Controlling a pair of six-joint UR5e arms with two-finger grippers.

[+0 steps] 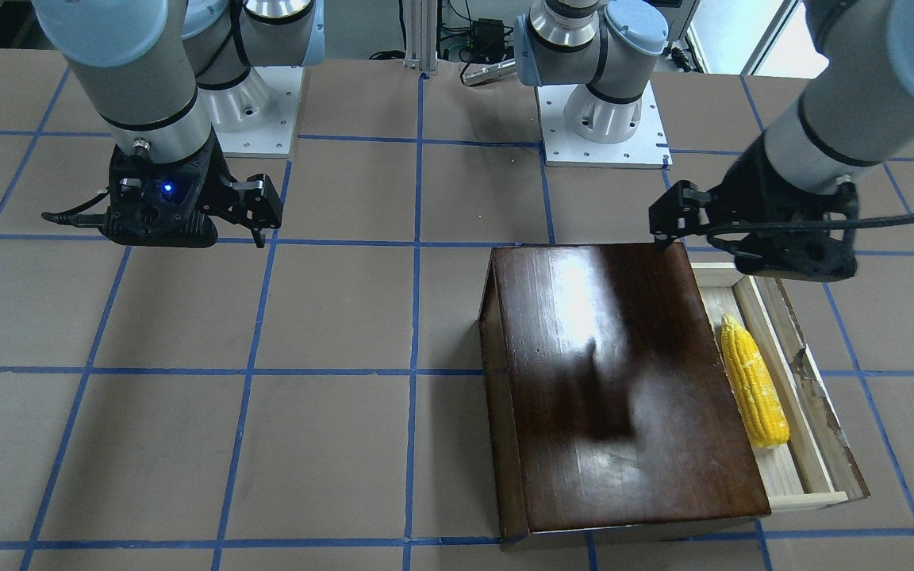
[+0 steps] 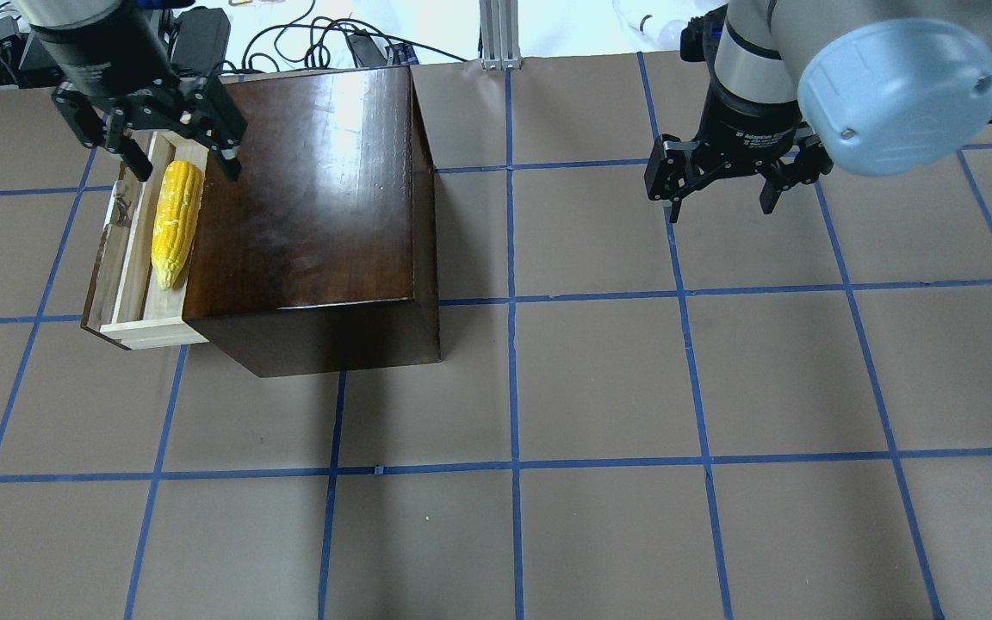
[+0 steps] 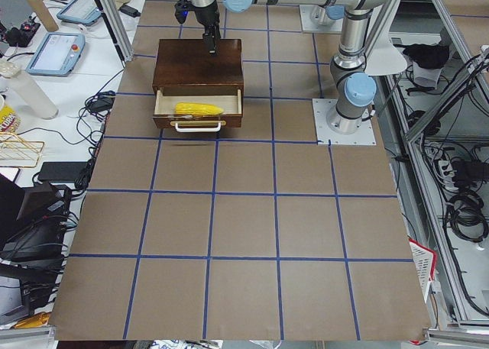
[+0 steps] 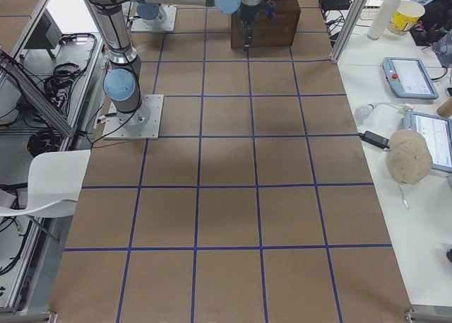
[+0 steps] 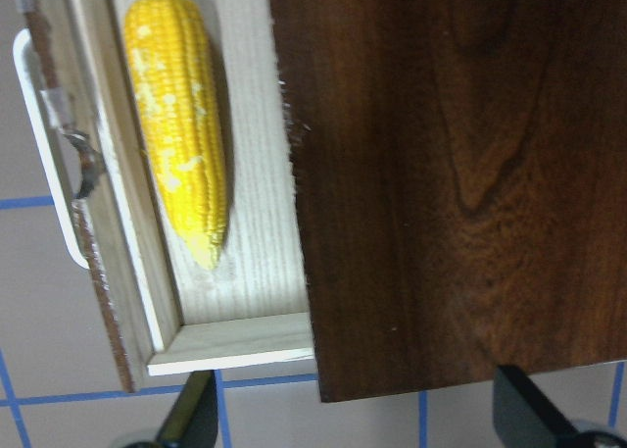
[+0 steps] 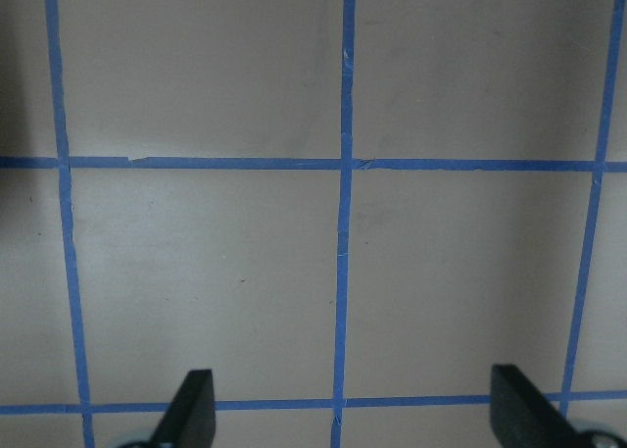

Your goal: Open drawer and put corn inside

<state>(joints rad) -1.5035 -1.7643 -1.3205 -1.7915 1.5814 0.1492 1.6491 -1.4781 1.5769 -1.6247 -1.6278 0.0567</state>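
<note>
1. The box (image 2: 324, 189) is glossy dark-brown wood with visible grain. It stands in the upper left of the overhead view on a matte brown counter (image 2: 599, 379) gridded with blue tape (image 2: 513, 301).
2. The drawer (image 2: 151, 331) is a shallow pale-wood tray pulled out from the box's left side in that view. Its dark front panel is worn and carries a thin white loop handle (image 5: 51, 178).
3. The corn (image 2: 176, 220) lies inside the drawer, lengthwise along it. It is bright yellow, bumpy in rows, and tapers toward the frame's bottom.
4. The left fingers (image 2: 220, 138) point down above the drawer's upper end, spread wide and empty. One is over the front panel, the other over the box's edge. They seem clear of the corn, though height is hard to judge.
5. The right fingers (image 2: 664, 176) hang in the upper right over bare counter, pointing down, also wide apart and holding nothing.
</note>
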